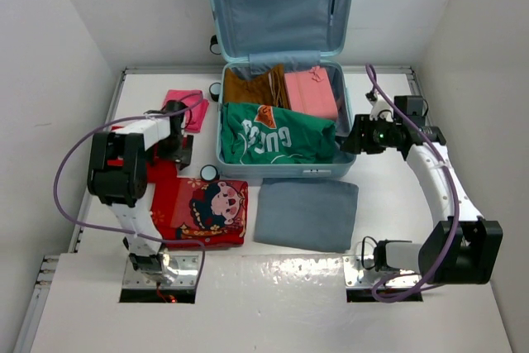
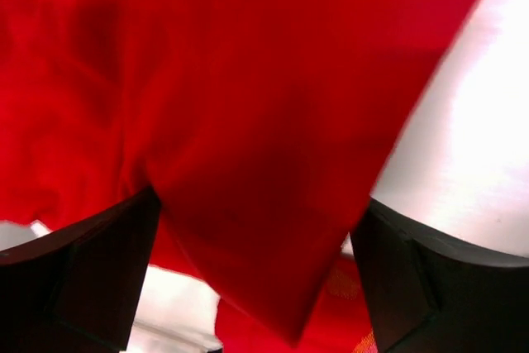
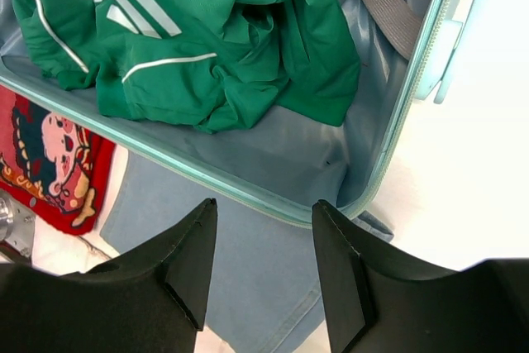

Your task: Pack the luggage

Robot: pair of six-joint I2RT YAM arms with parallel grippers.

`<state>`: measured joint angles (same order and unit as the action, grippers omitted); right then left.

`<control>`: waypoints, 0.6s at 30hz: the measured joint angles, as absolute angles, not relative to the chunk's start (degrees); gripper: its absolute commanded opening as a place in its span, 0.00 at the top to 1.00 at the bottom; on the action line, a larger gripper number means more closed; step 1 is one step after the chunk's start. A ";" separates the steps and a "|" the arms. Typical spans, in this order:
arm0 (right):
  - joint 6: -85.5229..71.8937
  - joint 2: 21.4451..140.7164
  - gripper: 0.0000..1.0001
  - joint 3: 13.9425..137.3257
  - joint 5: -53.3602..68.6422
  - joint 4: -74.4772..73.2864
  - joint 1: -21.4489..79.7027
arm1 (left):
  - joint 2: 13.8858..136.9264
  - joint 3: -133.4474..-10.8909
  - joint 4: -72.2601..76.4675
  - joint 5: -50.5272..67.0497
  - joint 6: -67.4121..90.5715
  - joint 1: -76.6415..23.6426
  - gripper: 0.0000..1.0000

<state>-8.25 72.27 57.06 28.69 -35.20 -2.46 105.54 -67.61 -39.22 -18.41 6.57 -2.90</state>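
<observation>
lying open at the far middle of the table (image 1: 382, 197), the suitcase (image 1: 281, 170) has its lid (image 1: 281, 6) standing up against the back wall. inside the lower half there is a green shirt (image 1: 277, 134) at the near side, and behind it a brown garment (image 1: 252, 87) and a pink garment (image 1: 312, 93). the right gripper (image 3: 264, 208) hovers over the near right corner of the suitcase, its jaws partly apart with nothing between them. just in front of the suitcase a folded grey cloth (image 1: 307, 214) lies on the table, and beside it on the left a red cloth (image 1: 207, 208) with a cartoon print. the left gripper (image 2: 258, 200) is low over a plain red cloth at the far edge of this one with jaws very wide; if it touches the cloth i cannot tell. a small pink cloth (image 1: 186, 107) lies further back on the left.
</observation>
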 measured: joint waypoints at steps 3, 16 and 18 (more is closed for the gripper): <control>-8.64 72.49 0.50 57.06 28.64 -35.18 -2.46 | 106.19 -68.51 -38.48 -16.80 7.18 -1.39 0.24; -8.86 72.55 0.51 56.66 28.58 -35.18 -3.20 | 96.07 -81.17 -33.28 24.62 10.72 6.52 1.00; -8.91 72.55 0.51 56.66 28.56 -35.18 -3.31 | 93.23 -83.24 -31.46 27.88 13.28 4.40 1.00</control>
<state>-8.91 72.55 56.66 28.56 -35.18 -3.31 93.23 -83.24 -31.46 27.88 13.28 4.40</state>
